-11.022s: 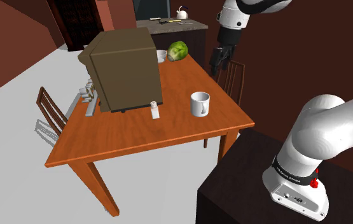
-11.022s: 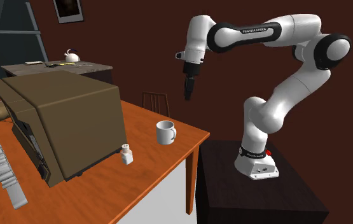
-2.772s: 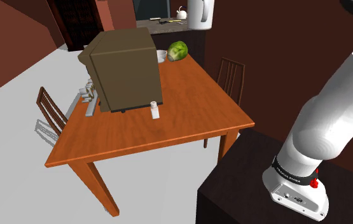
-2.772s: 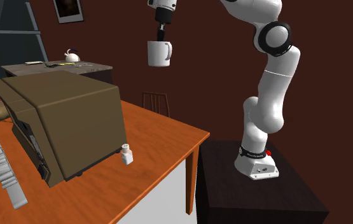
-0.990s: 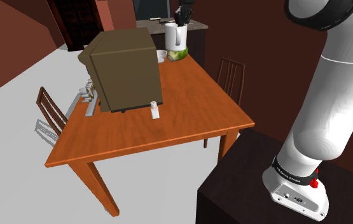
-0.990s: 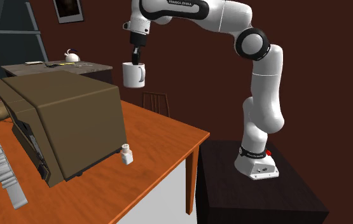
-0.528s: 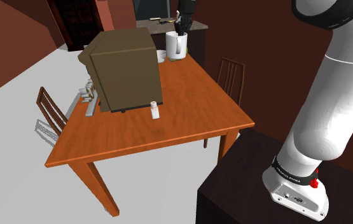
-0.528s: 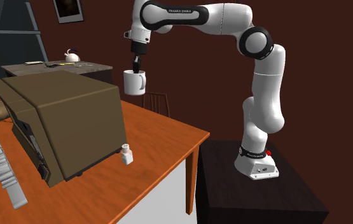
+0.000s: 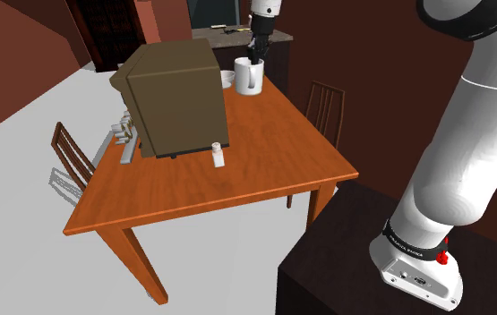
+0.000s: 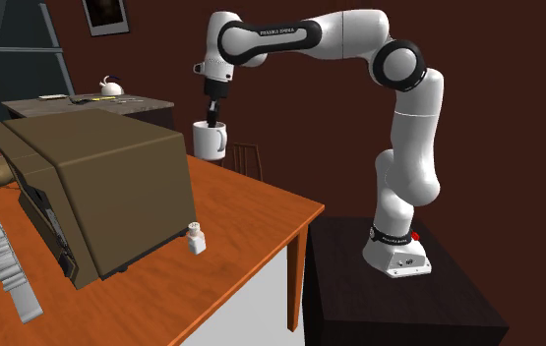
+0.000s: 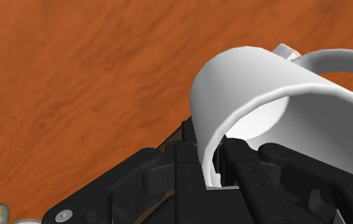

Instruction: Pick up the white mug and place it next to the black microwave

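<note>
Wrist view: fingers nearly shut, pinching white mug wall, 1 inside, 1 outside, above wood table, nr brown microwave.

White mug upright, apparently beside brown microwave

Household furnishings and small items, placed by the wooden table

Orange-brown wooden table, four-legged, on a light grey floor. Small white shaker, upright, near the table's middle. Long grey ridged piece, lying on the table along one edge. Two dark slat-backed chairs: one at the table's side toward the shoulder view's left, one at the opposite side. Dark counter beyond the table's far end, bearing a white kettle. Framed picture on the dark red wall above that counter.
</note>
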